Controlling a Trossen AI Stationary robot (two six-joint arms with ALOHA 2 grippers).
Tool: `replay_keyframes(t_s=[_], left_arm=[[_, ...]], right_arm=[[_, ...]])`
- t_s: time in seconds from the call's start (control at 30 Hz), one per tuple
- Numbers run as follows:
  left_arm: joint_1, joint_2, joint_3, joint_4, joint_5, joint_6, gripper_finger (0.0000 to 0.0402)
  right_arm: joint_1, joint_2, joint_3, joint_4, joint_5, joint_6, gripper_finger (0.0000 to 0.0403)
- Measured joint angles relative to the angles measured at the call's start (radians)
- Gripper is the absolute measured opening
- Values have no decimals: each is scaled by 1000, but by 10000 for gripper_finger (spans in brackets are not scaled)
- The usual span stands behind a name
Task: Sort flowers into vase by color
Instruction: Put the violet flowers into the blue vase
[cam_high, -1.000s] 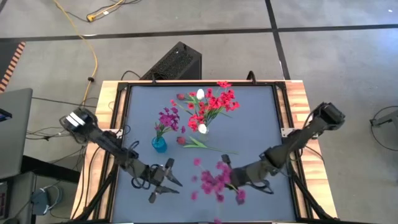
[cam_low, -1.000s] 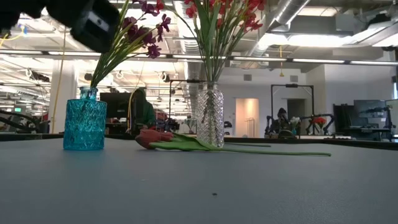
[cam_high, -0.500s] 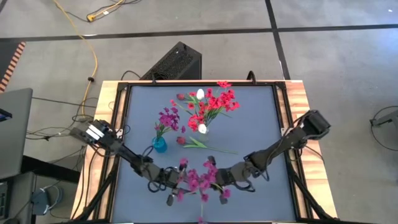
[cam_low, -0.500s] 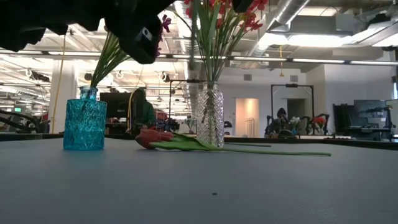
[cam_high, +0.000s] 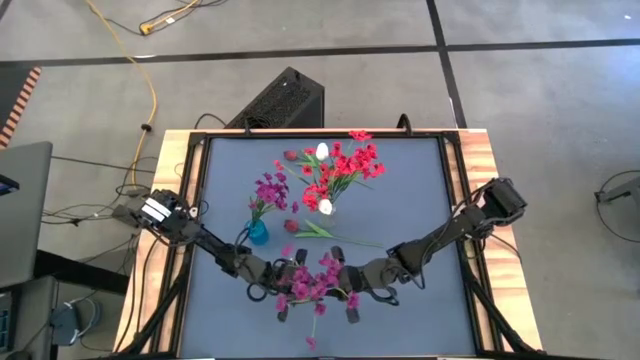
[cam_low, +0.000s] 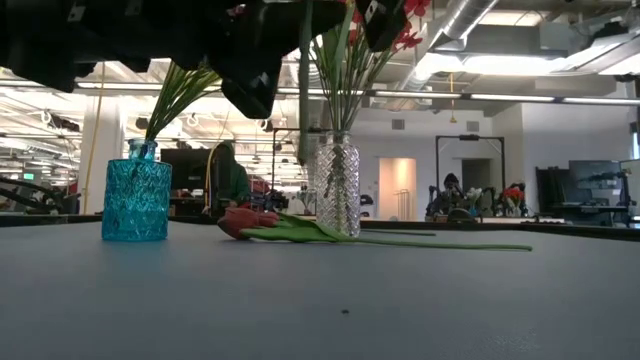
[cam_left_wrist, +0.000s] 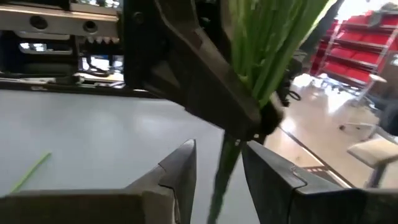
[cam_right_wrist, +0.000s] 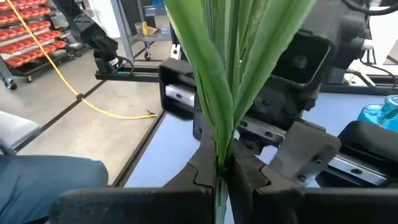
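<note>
desk: two vases mid-desk, small vase left of tall vase | loose tulips lying between them | both tools near front edge, left tool beside right tool, a sprig between them above the desk

Robotics lab or workshop, exposed ceiling ducts, red parts bins, concrete floor, yellow cable

A grey concrete floor surrounds the tabletop; far behind, red shelves and perhaps ceiling lights.
</note>
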Motion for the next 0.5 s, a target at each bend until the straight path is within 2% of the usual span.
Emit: replay_keyframes(t_s=[0.2, 0.4, 0.5], left_arm=[[1, 0, 0, -14, 17, -4, 85], [3, 0, 0, -34, 18, -40, 15], [3, 0, 0, -36, 19, -64, 10]], right_arm=[[-1, -1, 0, -8, -6, 0, 45], [-6, -2, 0, -10, -20, -7, 61], [-5, -2, 0, -11, -28, -8, 79]])
